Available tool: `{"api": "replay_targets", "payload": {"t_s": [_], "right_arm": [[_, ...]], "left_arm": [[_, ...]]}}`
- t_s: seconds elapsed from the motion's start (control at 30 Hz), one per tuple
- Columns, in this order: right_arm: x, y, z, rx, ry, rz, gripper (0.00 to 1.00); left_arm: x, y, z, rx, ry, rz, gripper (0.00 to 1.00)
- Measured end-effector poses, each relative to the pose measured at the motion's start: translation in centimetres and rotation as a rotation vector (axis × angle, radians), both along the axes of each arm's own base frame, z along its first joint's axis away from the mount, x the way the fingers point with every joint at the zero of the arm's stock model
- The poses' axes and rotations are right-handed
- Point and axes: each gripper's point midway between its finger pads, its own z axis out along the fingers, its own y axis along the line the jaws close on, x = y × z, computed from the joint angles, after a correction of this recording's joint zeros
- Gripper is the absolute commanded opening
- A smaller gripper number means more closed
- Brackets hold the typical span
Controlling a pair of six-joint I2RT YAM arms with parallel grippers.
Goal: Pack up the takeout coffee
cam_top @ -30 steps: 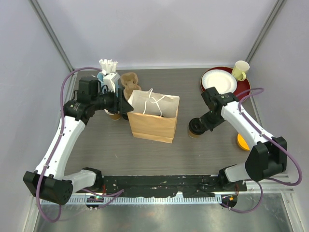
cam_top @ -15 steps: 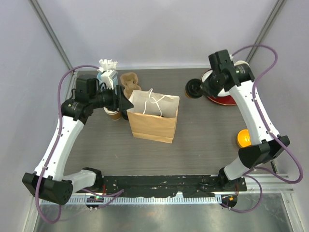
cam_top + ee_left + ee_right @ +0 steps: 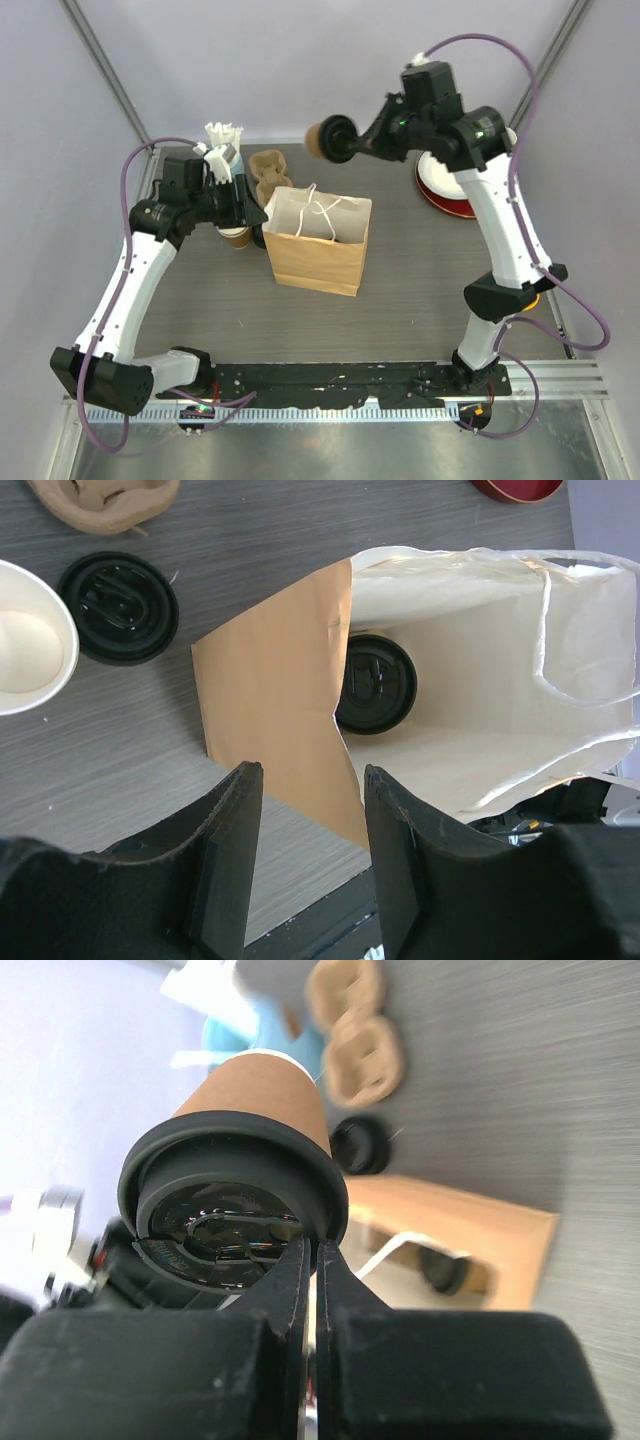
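In the overhead view the right gripper (image 3: 360,145) hangs high in the upper middle of the frame, clamped on a small brown kraft-paper cup with a round black plastic lid (image 3: 330,138). This cup lies on its side in the air, lid end toward the gripper. In the frame it sits above the brown paper bag with white string handles (image 3: 315,258), which stands open at the centre of the dark grey wood-grain table (image 3: 430,290). The right wrist view shows the fingers almost together, pinching the rim of the lid.

A second lidded kraft cup (image 3: 375,683) stands upright on the floor of the bag, at the centre of the left wrist view, just beside the bag's folded brown flap.

The left gripper (image 3: 305,780) sits at the bottom of that view, at the bag's left edge. Its jaws are moderately apart, with the lower tip of the flap in the gap between them; whether it touches a finger I cannot tell.

In the upper left of the same view, a loose-looking round black lid (image 3: 118,607) rests on the table beside an open cup with a pale inside (image 3: 25,640). Whether a cup sits under that lid I cannot tell. A moulded brown pulp cup carrier (image 3: 100,505) lies at the top left edge.
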Motion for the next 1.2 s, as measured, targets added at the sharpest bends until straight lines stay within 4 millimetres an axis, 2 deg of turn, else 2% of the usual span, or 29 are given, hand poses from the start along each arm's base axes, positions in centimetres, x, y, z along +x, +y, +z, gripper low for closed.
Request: {"api": "replay_targets", "payload": {"t_s": [0.17,0.23,0.27,0.4,0.6,0.83,1.03,1.2], "right_arm": [[-4.2,8.8,-0.3,0.029,0.003,0.273,0.01],[-5.7,10.9,-1.0,0.022,0.019,0.346,0.01],[-6.2,11.3,-1.5,0.011,0.031,0.364,0.01],[-7.1,10.9,-2.5,-0.033,0.064,0.38,0.01],[-7.1,10.0,-3.0,-0.076,0.073,0.366,0.01],[-7.3,9.9,-3.6,-0.106,0.078,0.379,0.01],[-7.3,9.7,-5.9,-0.158,0.126,0.387,0.01],[-7.4,9.3,-8.3,-0.212,0.178,0.389,0.01]], "left_arm": [[-0.1,0.0,-0.1,-0.003,0.011,0.004,0.48],[-0.2,0.0,-0.1,-0.003,0.012,0.004,0.48],[-0.2,0.0,-0.1,-0.003,0.012,0.004,0.48],[-0.2,0.0,-0.1,-0.004,0.012,0.002,0.47],[-0.1,-0.2,0.0,-0.008,0.008,-0.003,0.45],[0.4,-1.0,-0.5,-0.014,0.016,-0.03,0.43],[1.1,-1.4,-1.4,0.001,0.022,-0.058,0.39],[0.8,-2.2,-1.0,-0.037,0.015,-0.103,0.19]]}}
